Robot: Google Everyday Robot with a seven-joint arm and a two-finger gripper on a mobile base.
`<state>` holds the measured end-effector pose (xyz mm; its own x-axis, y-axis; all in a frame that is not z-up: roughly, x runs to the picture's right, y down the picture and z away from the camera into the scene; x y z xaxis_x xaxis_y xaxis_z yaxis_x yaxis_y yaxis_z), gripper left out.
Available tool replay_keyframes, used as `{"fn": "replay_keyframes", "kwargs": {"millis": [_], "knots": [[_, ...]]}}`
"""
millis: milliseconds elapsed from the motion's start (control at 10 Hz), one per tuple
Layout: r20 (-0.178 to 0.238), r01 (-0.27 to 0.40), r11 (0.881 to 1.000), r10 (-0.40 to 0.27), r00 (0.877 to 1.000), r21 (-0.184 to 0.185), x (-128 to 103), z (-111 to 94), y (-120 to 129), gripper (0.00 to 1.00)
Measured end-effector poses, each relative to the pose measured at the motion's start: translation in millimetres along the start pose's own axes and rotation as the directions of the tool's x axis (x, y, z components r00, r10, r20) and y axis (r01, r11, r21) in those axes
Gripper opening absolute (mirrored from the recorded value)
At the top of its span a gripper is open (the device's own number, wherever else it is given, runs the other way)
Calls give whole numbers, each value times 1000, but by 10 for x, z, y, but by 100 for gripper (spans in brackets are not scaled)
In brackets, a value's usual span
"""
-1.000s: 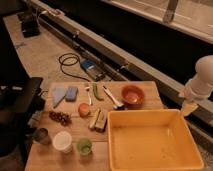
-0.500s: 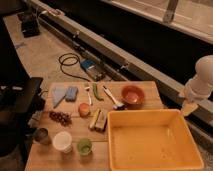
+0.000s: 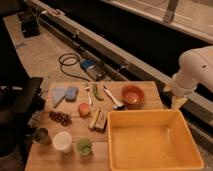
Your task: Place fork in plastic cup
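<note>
The fork (image 3: 89, 95) lies flat on the wooden tabletop (image 3: 150, 102), near the far edge. It is small and pale, and it sits between a blue sponge (image 3: 71, 93) on its left and a green pepper (image 3: 96, 91) just beside it on the right. A round orange ball (image 3: 83, 109) rests just in front of the fork. The plastic cup (image 3: 84, 146) is green and stands upright at the near edge of the tabletop, well apart from the fork. A white cup (image 3: 62, 141) stands just beside it on the left, and a dark metal cup (image 3: 41, 135) stands left of that one. A spoon (image 3: 113, 97) with a white handle and a dark head lies to the right of the green pepper, and its dark end is next to an orange bowl (image 3: 132, 95). A bunch of dark grapes (image 3: 60, 117) lies behind the cups. A big yellow tray (image 3: 150, 116) fills the right part of the tabletop. The gripper (image 3: 177, 103) hangs from the white arm (image 3: 197, 67) off the right side of the tabletop, just past the far right corner of the tray. It is far from both the fork and the plastic cup. Its jaws are spread apart and hold nothing
</note>
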<state>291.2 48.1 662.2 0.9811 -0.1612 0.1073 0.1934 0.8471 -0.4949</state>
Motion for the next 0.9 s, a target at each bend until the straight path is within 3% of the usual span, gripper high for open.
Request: {"fn": "replay_keyframes", "kwargs": {"millis": [100, 200, 700, 900], "knots": [[21, 61, 998, -61, 998, 9, -209, -11, -41, 65], [24, 74, 997, -74, 997, 11, -245, -9, -47, 65], [13, 75, 997, -75, 997, 8, -223, -28, -50, 65], [-22, 144, 990, -144, 989, -7, -241, -43, -214, 65]]}}
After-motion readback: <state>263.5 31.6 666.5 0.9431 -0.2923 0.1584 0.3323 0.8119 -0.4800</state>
